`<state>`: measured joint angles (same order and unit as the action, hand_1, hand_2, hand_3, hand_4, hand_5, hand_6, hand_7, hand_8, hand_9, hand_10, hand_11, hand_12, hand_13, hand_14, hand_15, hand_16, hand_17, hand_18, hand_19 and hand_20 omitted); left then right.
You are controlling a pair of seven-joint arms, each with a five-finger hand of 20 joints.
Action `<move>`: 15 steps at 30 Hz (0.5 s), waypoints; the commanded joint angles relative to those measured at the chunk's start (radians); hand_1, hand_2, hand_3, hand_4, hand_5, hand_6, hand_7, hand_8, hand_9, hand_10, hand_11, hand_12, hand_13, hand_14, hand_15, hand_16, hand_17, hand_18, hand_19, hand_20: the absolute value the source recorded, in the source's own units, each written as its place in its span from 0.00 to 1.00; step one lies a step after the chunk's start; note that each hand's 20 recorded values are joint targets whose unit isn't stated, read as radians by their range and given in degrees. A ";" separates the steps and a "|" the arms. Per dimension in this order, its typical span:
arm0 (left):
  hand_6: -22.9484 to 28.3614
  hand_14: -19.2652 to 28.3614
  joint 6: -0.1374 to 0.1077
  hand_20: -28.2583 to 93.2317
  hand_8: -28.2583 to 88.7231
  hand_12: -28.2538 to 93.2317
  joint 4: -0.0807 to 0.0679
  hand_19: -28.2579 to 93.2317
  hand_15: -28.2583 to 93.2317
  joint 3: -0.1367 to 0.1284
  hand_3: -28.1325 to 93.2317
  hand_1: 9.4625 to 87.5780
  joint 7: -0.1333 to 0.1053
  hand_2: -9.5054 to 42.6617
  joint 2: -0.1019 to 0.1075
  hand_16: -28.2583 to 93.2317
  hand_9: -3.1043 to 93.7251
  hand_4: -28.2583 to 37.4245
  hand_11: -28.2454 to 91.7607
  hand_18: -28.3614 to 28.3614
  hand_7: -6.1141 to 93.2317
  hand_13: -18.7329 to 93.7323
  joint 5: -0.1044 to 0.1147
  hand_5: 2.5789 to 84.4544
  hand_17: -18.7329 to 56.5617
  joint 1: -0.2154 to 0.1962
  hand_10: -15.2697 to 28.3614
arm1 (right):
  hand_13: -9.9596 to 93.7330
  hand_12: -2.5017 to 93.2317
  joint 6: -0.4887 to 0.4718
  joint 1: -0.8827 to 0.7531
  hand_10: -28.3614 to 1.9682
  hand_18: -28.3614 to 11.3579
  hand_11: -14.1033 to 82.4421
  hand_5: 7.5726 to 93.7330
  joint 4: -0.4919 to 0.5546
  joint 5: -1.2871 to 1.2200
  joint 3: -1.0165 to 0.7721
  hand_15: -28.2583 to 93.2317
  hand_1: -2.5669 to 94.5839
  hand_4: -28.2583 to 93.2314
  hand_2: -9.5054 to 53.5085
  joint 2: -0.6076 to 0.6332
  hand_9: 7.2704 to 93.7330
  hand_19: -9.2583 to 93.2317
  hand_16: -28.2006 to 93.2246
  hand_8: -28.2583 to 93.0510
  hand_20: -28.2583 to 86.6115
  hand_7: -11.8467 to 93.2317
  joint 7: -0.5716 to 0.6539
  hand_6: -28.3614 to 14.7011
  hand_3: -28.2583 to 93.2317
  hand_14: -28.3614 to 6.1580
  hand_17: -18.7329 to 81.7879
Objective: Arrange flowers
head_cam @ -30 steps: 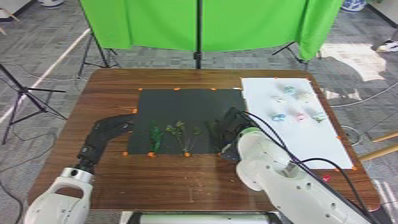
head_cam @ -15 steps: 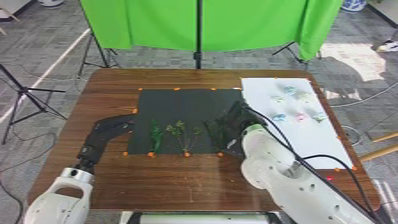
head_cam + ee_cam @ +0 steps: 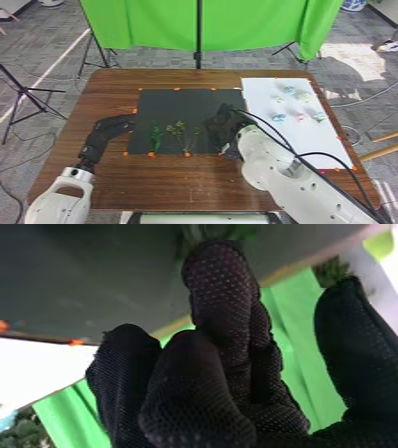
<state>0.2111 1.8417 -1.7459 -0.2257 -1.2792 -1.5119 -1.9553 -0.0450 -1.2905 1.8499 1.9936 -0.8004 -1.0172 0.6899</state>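
R hand (image 3: 229, 125) is shut over the black sheet's (image 3: 178, 105) R side, fingers curled in, thumb apart; can't tell if it touches the greenery (image 3: 220, 231) by its fingertips. L hand (image 3: 112, 126) at L edge, state unclear. Brown wood tbl (image 3: 191, 187), grey flr (image 3: 49, 55), green cloth (image 3: 147, 27) behind. Count: 2 sheets incl. white one (image 3: 258, 90) w/ 6 sm. blooms (image 3: 299, 117); 1 leafy sprig (image 3: 156, 136) + thin-stemmed sprigs (image 3: 186, 142) on black.

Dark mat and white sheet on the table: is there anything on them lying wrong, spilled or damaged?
Nothing stands out. Green sprigs lie side by side on the dark mat, and small flowers sit apart on the white sheet. The right hand hides part of the mat; I cannot judge there.
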 commanded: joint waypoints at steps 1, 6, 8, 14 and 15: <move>0.58 0.84 0.016 0.39 0.20 0.34 -0.007 0.42 0.43 -0.001 0.72 0.26 0.010 0.18 -0.006 0.22 0.56 0.19 0.42 0.80 0.18 0.54 -0.003 0.59 0.37 -0.003 0.71 | 1.00 0.32 0.029 -0.015 0.52 0.31 0.63 0.85 -0.012 0.026 -0.005 0.83 0.27 0.22 0.20 0.010 1.00 1.00 0.41 0.16 0.83 0.28 0.023 0.60 0.78 0.72 0.91; 0.58 0.84 0.015 0.39 0.20 0.34 -0.002 0.42 0.43 -0.004 0.72 0.26 0.008 0.18 -0.012 0.22 0.56 0.19 0.42 0.80 0.18 0.54 -0.005 0.59 0.37 -0.009 0.71 | 1.00 0.32 0.039 -0.011 0.52 0.30 0.63 0.85 -0.007 0.000 -0.007 0.83 0.25 0.22 0.20 0.018 1.00 1.00 0.41 0.16 0.83 0.28 0.037 0.59 0.78 0.72 0.91; 0.58 0.84 0.016 0.39 0.20 0.34 -0.003 0.42 0.43 -0.006 0.72 0.26 0.007 0.18 -0.013 0.22 0.56 0.19 0.42 0.80 0.18 0.54 -0.005 0.59 0.37 -0.010 0.71 | 1.00 0.32 0.058 -0.011 0.52 0.30 0.63 0.85 -0.005 -0.007 -0.007 0.83 0.25 0.22 0.20 0.017 1.00 1.00 0.41 0.16 0.83 0.28 0.028 0.59 0.78 0.71 0.91; 0.58 0.84 0.015 0.39 0.20 0.34 -0.002 0.42 0.43 -0.004 0.72 0.26 0.007 0.18 -0.014 0.22 0.56 0.19 0.42 0.80 0.18 0.54 -0.004 0.59 0.37 -0.010 0.71 | 1.00 0.32 0.096 0.011 0.52 0.30 0.63 0.85 0.051 -0.079 -0.023 0.83 0.24 0.23 0.20 0.021 1.00 1.00 0.41 0.16 0.83 0.28 0.009 0.59 0.78 0.71 0.91; 0.58 0.84 0.013 0.39 0.20 0.34 -0.001 0.42 0.43 -0.004 0.72 0.26 0.007 0.17 -0.015 0.22 0.56 0.19 0.42 0.80 0.18 0.54 -0.004 0.59 0.37 -0.011 0.71 | 1.00 0.32 0.130 0.012 0.52 0.30 0.63 0.85 0.076 -0.131 -0.036 0.83 0.24 0.23 0.20 0.024 1.00 1.00 0.41 0.16 0.83 0.28 -0.006 0.59 0.78 0.71 0.91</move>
<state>0.2135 1.8422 -1.7485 -0.2259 -1.2825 -1.5122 -1.9554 0.0065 -1.2997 1.8448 1.9832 -0.8022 -1.0046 0.7162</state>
